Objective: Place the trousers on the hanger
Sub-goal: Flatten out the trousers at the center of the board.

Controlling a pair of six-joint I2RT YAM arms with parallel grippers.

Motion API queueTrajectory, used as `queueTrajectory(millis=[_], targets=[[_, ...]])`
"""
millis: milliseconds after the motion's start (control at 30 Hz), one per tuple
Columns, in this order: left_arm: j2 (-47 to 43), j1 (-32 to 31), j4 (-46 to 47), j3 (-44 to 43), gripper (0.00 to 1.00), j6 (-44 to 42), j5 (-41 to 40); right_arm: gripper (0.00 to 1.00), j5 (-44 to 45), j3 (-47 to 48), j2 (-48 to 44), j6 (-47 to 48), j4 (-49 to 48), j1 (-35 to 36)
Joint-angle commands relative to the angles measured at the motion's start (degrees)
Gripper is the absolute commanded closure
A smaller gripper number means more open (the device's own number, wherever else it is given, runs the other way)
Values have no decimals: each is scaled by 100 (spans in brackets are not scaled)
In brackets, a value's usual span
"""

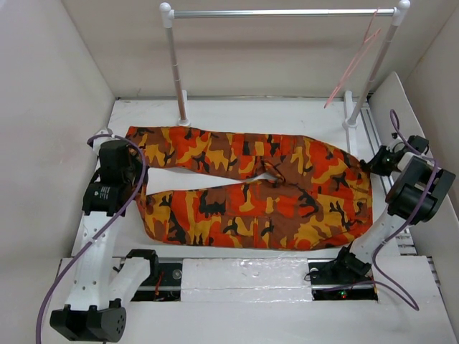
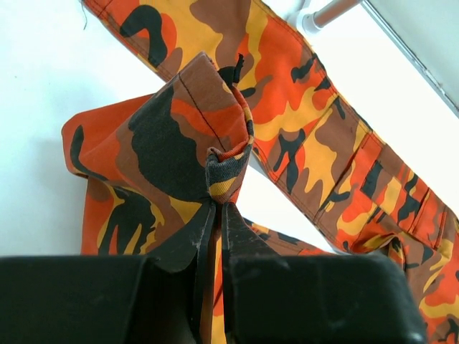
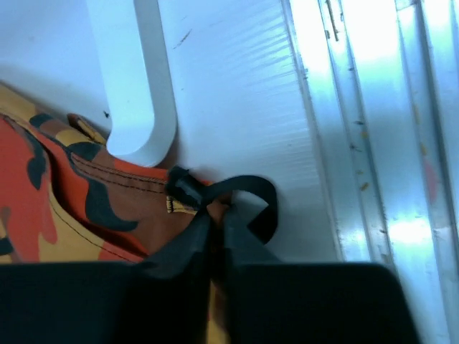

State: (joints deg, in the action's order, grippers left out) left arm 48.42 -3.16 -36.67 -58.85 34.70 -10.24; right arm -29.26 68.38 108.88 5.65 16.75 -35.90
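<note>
The camouflage trousers (image 1: pixel 251 190) lie spread across the white table, legs pointing left, waist at the right. My left gripper (image 1: pixel 136 168) is shut on a leg end and lifts a fold of cloth (image 2: pixel 186 136). My right gripper (image 1: pixel 369 166) is shut on the waistband edge by a black strap loop (image 3: pixel 247 193) near the rail's white foot. The pale-pink wire hanger (image 1: pixel 353 64) hangs from the right end of the silver bar (image 1: pixel 283 13), apart from the trousers.
The silver bar stands on two white posts (image 1: pixel 176 68) at the back. A white foot (image 3: pixel 136 79) of the right post is next to the waistband. Metal tracks (image 3: pixel 373 143) run along the table's right side. White walls enclose the area.
</note>
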Motion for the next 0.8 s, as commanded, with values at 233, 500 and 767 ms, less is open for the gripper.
queueTrajectory(millis=[233, 500, 767], targets=[[123, -18, 221, 5, 100, -183, -601, 100, 15, 1448, 54, -793, -341, 74], [264, -18, -121, -355, 100, -113, -866, 29, 482, 3084, 591, -357, 696, 127], [53, -18, -16, -443, 100, -24, -523, 30, 1080, -488, -2500, -520, 786, -416]])
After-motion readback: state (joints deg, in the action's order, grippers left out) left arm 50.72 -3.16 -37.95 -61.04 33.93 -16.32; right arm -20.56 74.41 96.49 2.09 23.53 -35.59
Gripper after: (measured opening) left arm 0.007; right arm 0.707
